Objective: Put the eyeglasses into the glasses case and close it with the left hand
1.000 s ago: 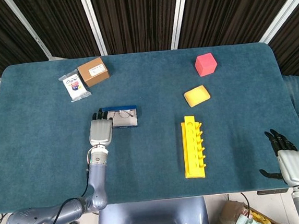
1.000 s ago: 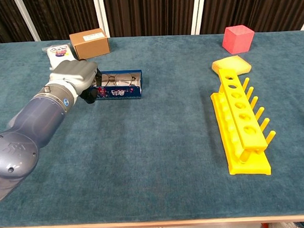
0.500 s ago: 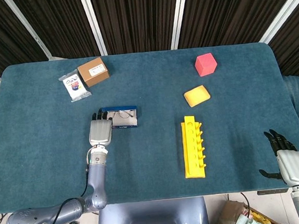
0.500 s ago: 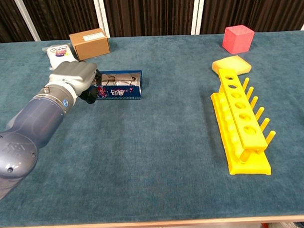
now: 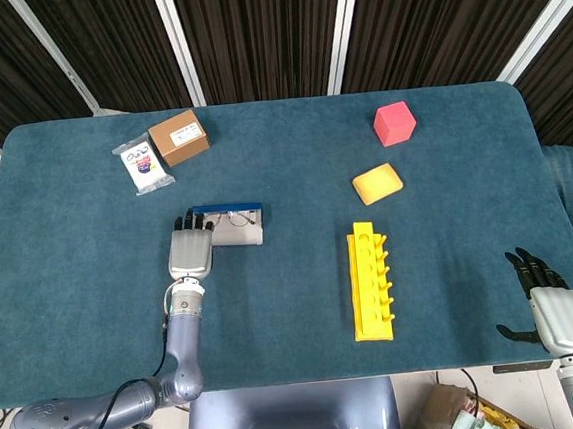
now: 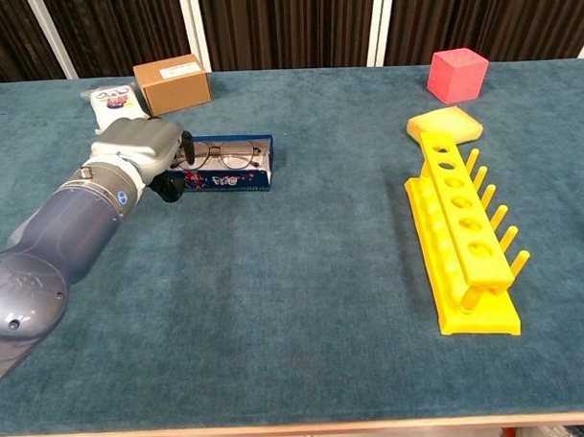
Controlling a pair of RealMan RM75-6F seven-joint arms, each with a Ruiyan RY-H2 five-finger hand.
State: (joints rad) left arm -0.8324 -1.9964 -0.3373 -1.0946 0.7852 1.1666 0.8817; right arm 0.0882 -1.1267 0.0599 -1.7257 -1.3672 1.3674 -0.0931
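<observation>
An open blue glasses case [image 5: 242, 235] [image 6: 229, 180] lies left of the table's middle. The eyeglasses [image 5: 235, 219] [image 6: 223, 160] lie along it, their lenses showing just above its front wall in the chest view. My left hand [image 5: 190, 251] [image 6: 136, 147] is at the case's left end, with its fingers curled at the left end of the eyeglasses and seemingly holding them. The contact itself is partly hidden by the hand. My right hand [image 5: 551, 307] hangs over the table's near right corner, fingers spread, holding nothing.
A brown box [image 5: 178, 137] [image 6: 172, 83] and a white packet [image 5: 143, 165] [image 6: 110, 98] sit at the back left. On the right are a pink cube [image 5: 395, 123] [image 6: 456, 74], a yellow sponge [image 5: 377, 182] [image 6: 444, 127] and a yellow peg rack [image 5: 370, 281] [image 6: 466, 246].
My left hand has shifted slightly to the left. The eyeglasses now sit a little higher in the case than before. The right hand has not moved.
</observation>
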